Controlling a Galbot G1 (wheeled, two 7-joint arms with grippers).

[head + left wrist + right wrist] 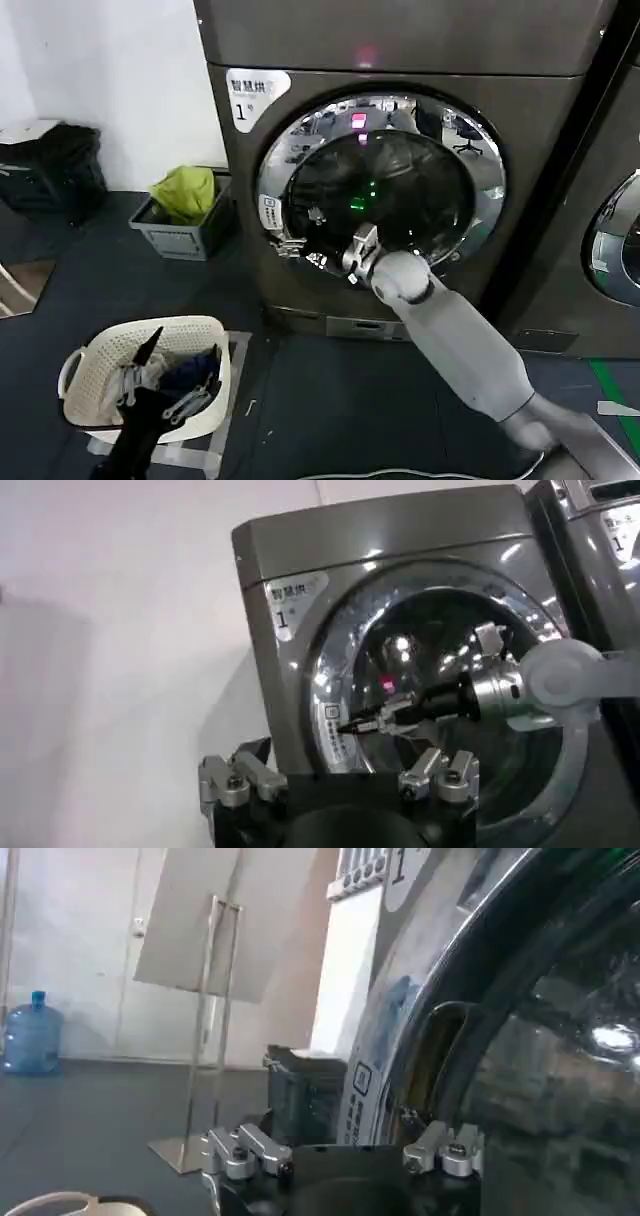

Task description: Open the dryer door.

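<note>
Chrome rims the dryer door (pixel 380 195), a round face with dark tinted glass fronting us at frame centre, flat against its machine beside the "1" label (pixel 243 110). We see our right gripper (pixel 296 243) at the door's lower left rim, fingers widely parted. Our left gripper (pixel 155 345) hangs at lower left, fingers spread, over a white basket (pixel 85 375) of clothes. A grey bin (pixel 185 235) holding green cloth sits at left.

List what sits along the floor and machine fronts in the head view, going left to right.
Dark bag → white laundry basket → grey bin holding green cloth → dryer door with the right tool at its rim → neighbouring machine's door.
</note>
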